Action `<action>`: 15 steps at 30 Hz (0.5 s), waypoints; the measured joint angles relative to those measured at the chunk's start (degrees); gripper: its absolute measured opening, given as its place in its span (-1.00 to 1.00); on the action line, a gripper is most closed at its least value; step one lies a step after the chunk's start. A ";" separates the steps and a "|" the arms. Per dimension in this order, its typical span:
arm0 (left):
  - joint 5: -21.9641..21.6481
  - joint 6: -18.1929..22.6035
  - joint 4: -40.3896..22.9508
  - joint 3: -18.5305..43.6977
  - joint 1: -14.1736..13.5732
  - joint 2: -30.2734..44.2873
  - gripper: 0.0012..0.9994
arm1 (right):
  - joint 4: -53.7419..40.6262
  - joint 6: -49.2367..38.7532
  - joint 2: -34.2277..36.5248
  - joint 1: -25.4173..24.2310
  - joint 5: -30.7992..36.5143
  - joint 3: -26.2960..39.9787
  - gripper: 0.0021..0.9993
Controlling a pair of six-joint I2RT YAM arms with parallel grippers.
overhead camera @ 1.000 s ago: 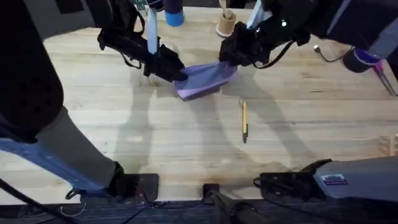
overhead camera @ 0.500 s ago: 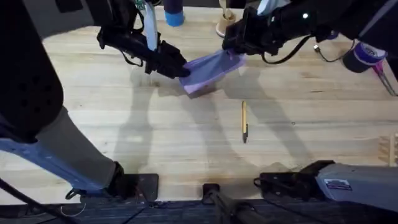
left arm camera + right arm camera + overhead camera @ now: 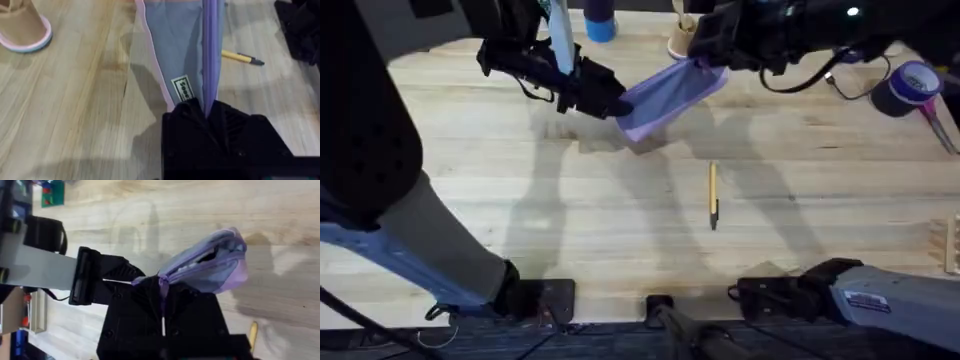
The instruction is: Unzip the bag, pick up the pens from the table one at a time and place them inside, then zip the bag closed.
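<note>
The lavender bag (image 3: pixel 665 98) hangs stretched between both grippers above the table (image 3: pixel 620 220), tilted up toward the right. My left gripper (image 3: pixel 613 103) is shut on its lower left end; the left wrist view shows the bag (image 3: pixel 185 45) running away from the gripper (image 3: pixel 207 112). My right gripper (image 3: pixel 702 62) is shut on the zipper pull at the upper right end. In the right wrist view the bag (image 3: pixel 215 265) shows a dark gap along the zipper, with the gripper (image 3: pixel 162 287) pinching the pull. One yellow pen (image 3: pixel 713 195) (image 3: pixel 242 57) (image 3: pixel 252 330) lies on the wood in front of the bag.
A tan cup (image 3: pixel 682 40) (image 3: pixel 22 27) and a blue bottle (image 3: pixel 600 22) stand at the back edge behind the bag. A purple tape roll (image 3: pixel 910 85) sits at the far right. A wooden rack (image 3: pixel 950 245) lies at the right edge.
My right gripper has moved up, drawing the bag's right end up with it. The bag now hangs longer and higher. The left gripper has risen a little, and the pen has stayed put.
</note>
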 joint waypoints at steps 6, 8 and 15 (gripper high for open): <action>2.22 0.00 0.01 0.42 -0.34 -0.01 -0.92 | 0.59 0.02 -2.41 -1.46 -0.93 -0.33 -0.94; 2.69 -0.02 -0.01 0.42 -0.38 -0.02 -0.92 | 0.63 0.00 -2.92 -1.79 -1.15 -0.46 -0.94; 3.06 0.00 -0.01 0.42 -0.45 -0.02 -0.92 | 1.45 0.00 -3.95 -2.33 -1.46 -0.55 -0.94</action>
